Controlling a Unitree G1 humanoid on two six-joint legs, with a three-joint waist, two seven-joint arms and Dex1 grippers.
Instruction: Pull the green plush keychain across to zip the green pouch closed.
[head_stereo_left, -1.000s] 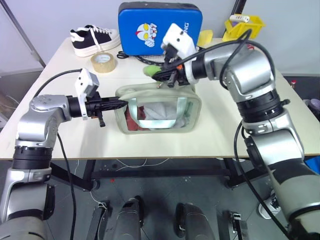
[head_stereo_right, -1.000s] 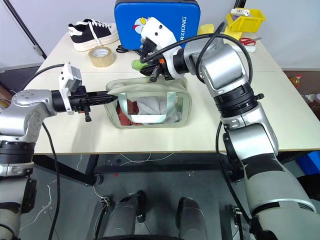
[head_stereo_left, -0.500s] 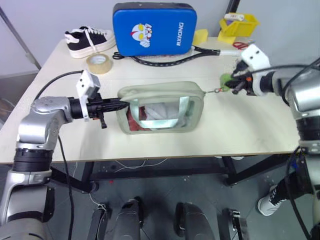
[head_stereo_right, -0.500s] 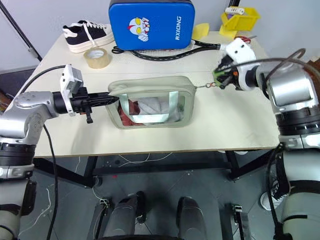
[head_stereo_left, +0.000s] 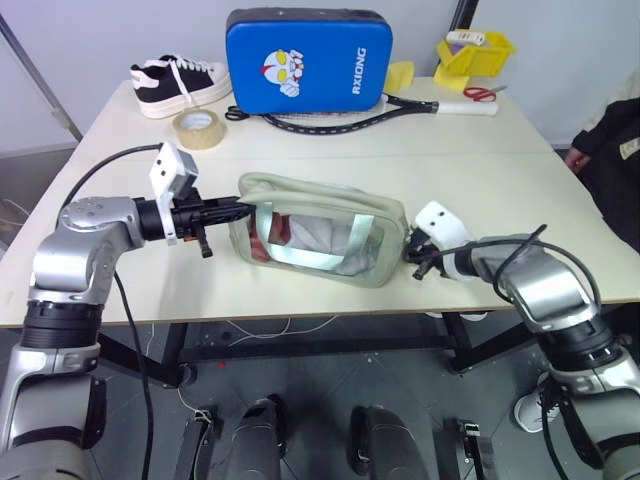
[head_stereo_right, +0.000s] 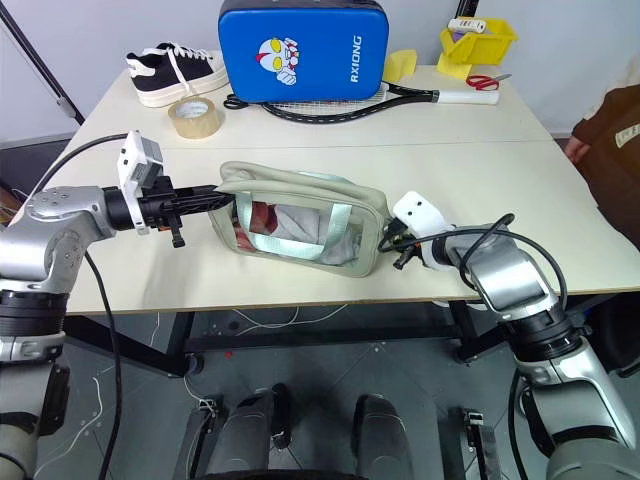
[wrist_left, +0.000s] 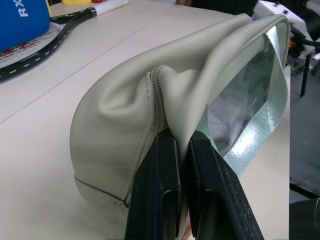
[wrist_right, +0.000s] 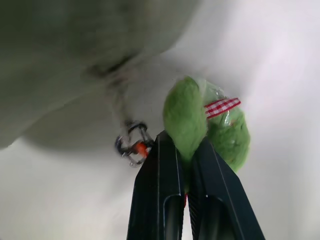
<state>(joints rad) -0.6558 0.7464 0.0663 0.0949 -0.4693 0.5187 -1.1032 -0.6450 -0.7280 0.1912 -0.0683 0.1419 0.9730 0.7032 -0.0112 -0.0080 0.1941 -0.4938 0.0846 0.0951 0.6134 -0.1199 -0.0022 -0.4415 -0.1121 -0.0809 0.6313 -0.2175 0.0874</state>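
Pale sage-green soft pouch with clear windows (head_stereo_left: 325, 235) sits mid-table, left gripper (wrist_left: 181, 150) pinching its left end. Right gripper (wrist_right: 182, 150) is clamped on the fuzzy green plush keychain (wrist_right: 210, 125) at the pouch's right end.

From the head we look down over the table (head_stereo_left: 330, 150); our wrist cameras sit close, both facing the green pouch (wrist_left: 130, 110).

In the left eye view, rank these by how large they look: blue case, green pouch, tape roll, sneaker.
1. green pouch, though it lies nearer the camera than the blue case
2. blue case, close behind it
3. sneaker
4. tape roll, plainly smallest
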